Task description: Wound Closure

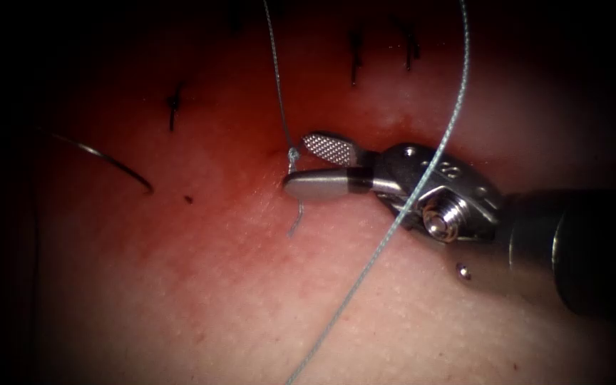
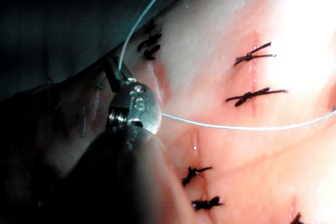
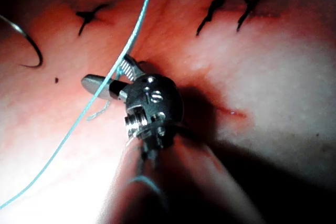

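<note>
My right tool (image 1: 306, 168) gapes, jaws bracketing the knot (image 1: 293, 153)—grasping nothing. My left tool (image 2: 114, 72) grips thread (image 1: 422, 189) taut. Needle (image 1: 112, 162) lies free at nine o'clock.

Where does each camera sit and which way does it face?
Endoscope: above and in front, looking down on the tissue; the right claw stands open astride the knot, holding nothing.
Left wrist: on the left arm, looking along its shaft at the left claw, apparently shut on the thread.
Right wrist: on the right arm, facing its own open claw.
Endoscope and right wrist share the needle, lying on the tissue left of the knot.
</note>
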Robot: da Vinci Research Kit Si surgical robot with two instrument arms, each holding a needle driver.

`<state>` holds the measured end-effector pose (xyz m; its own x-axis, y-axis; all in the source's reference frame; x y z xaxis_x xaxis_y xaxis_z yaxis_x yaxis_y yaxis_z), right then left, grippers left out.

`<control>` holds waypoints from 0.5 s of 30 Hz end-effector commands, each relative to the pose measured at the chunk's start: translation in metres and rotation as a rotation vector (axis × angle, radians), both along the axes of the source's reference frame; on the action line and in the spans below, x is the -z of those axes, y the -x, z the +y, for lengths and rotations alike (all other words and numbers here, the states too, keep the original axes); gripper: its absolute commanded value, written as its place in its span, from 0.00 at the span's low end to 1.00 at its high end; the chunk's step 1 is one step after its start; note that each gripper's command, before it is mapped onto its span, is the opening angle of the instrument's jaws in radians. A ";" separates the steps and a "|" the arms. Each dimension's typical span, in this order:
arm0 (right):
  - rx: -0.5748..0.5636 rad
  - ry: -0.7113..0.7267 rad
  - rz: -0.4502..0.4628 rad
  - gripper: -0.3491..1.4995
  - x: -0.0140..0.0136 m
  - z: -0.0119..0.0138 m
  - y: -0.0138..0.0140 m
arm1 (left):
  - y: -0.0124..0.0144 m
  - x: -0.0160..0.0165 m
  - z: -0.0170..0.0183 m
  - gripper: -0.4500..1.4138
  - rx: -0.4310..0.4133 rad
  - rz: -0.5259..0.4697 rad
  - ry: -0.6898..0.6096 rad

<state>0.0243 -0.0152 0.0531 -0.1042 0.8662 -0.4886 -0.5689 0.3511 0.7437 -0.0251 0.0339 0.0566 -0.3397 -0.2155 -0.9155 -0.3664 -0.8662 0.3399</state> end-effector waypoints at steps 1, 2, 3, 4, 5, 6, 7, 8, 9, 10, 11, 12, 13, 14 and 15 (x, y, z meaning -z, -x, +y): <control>0.000 0.010 0.001 0.68 -0.0012 0.0013 -0.0008 | 0.0006 0.0004 0.0009 0.00 0.005 -0.009 0.012; -0.001 0.011 0.000 0.71 -0.0016 0.0017 -0.0007 | 0.0008 0.0012 0.0009 0.00 0.009 -0.015 0.021; -0.002 0.012 -0.001 0.73 -0.0020 0.0020 -0.0007 | 0.0009 0.0017 0.0009 0.00 0.008 -0.017 0.022; 0.002 0.011 -0.001 0.74 -0.0023 0.0022 -0.0007 | 0.0010 0.0023 0.0009 0.00 0.006 -0.019 0.023; 0.006 0.013 0.002 0.74 -0.0028 0.0024 -0.0006 | 0.0011 0.0028 0.0010 0.00 0.007 -0.017 0.030; 0.009 0.012 0.001 0.75 -0.0031 0.0025 -0.0006 | 0.0012 0.0034 0.0010 0.00 0.008 -0.021 0.031; 0.009 0.014 0.000 0.75 -0.0033 0.0026 -0.0006 | 0.0013 0.0039 0.0010 0.00 0.007 -0.021 0.033; 0.009 0.014 0.000 0.75 -0.0033 0.0026 -0.0006 | 0.0013 0.0039 0.0010 0.00 0.007 -0.021 0.033; 0.011 0.010 0.002 0.79 -0.0038 0.0027 -0.0008 | 0.0015 0.0049 0.0009 0.00 0.010 -0.027 0.034; 0.013 0.011 0.004 0.79 -0.0039 0.0027 -0.0009 | 0.0015 0.0054 0.0008 0.00 0.015 -0.031 0.033; 0.014 0.007 0.009 0.79 -0.0040 0.0027 -0.0010 | 0.0016 0.0058 0.0007 0.00 0.015 -0.033 0.031; 0.020 0.002 0.019 0.79 -0.0041 0.0026 -0.0012 | 0.0016 0.0063 0.0006 0.00 0.019 -0.037 0.030; 0.025 0.002 0.022 0.78 -0.0041 0.0026 -0.0013 | 0.0017 0.0066 0.0005 0.00 0.021 -0.039 0.029; 0.024 -0.003 0.026 0.78 -0.0041 0.0025 -0.0015 | 0.0017 0.0070 0.0004 0.00 0.023 -0.041 0.028; 0.029 -0.003 0.030 0.78 -0.0041 0.0025 -0.0017 | 0.0017 0.0074 0.0003 0.00 0.028 -0.045 0.028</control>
